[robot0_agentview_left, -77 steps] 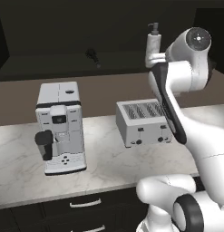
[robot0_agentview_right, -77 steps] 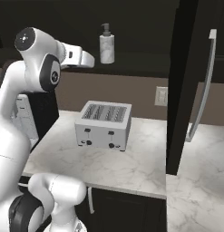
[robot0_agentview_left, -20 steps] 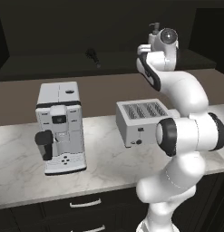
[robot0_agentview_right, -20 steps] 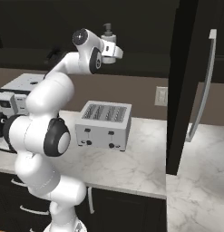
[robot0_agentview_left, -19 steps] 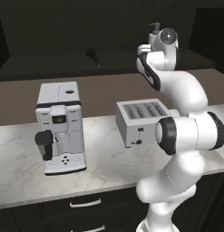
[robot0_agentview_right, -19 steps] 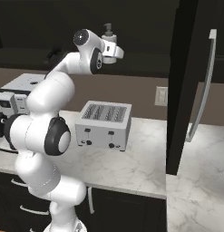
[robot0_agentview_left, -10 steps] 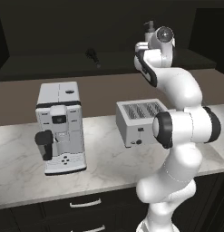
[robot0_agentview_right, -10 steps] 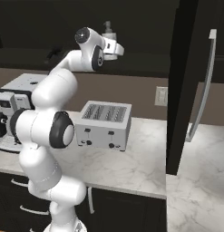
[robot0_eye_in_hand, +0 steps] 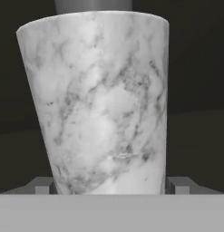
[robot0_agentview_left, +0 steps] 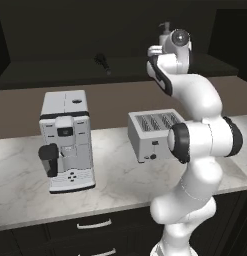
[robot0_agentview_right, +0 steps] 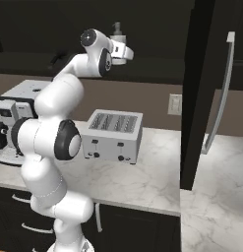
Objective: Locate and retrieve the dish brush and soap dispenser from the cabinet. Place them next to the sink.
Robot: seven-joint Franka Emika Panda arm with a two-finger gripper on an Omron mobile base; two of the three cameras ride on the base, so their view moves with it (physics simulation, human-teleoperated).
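Observation:
The soap dispenser, a white marbled bottle with a dark pump, stands upright on the dark shelf of the black cabinet. Its pump top rises just above my hand. My gripper is open, its jaws wide on either side of the bottle's base. One fingertip sits close against the bottle's side; I cannot tell if it touches. The black dish brush lies on the same shelf, well to the left. The sink is out of view.
Below the shelf a grey toaster sits on the white marble counter. A coffee machine stands to its left. A tall black panel with a long metal handle rises at the right.
The hand has pushed in a little further toward the soap dispenser on the shelf, and the arm has twisted slightly. The bottle has shifted a little deeper too; the brush has not moved.

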